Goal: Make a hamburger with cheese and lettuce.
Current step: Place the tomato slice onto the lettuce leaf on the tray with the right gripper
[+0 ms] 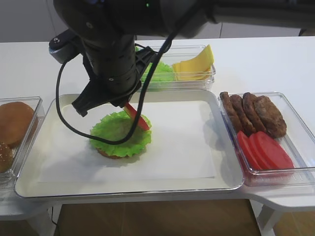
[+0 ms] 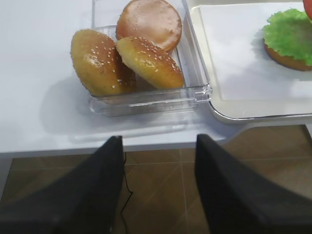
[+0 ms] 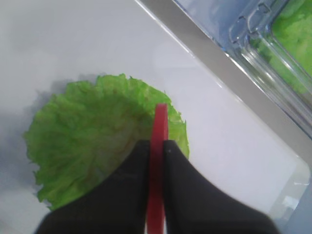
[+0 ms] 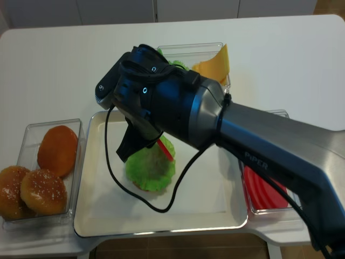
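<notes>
Right pincer [image 3: 157, 146] is clamped on a thin red tomato slice [image 3: 158, 161], held edge-on between the two black fingers [image 3: 126, 195], directly over the hamburger [image 1: 120, 135], left of centre in the high view. The hamburger sits on the white paper of the cream tray [image 1: 224, 184]: flat brown bun base with the ruffled green lettuce [image 3: 97, 146] on top, leaf wider than the bun. The slice's lower tip looks to be at or just above the leaf; contact isn't clear from these angles. Cheese [image 1: 196, 66] is in the clear container at upper centre of the high view, yellow squares fanned and leaning, with spare lettuce leaves [image 1: 158, 73] in the same container to its left. Dark patties [image 1: 253, 114] and a row of tomato slices [image 1: 263, 150] lie in the clear bin at right. Left pincer [image 2: 158, 190] is open and holding nothing, hanging off the counter [image 2: 44, 63] edge at bottom of its wrist view, over the brown floor. Just above it, a clear bin [image 2: 197, 87] holds three buns [image 2: 146, 61], two sesame-topped, one plain.
</notes>
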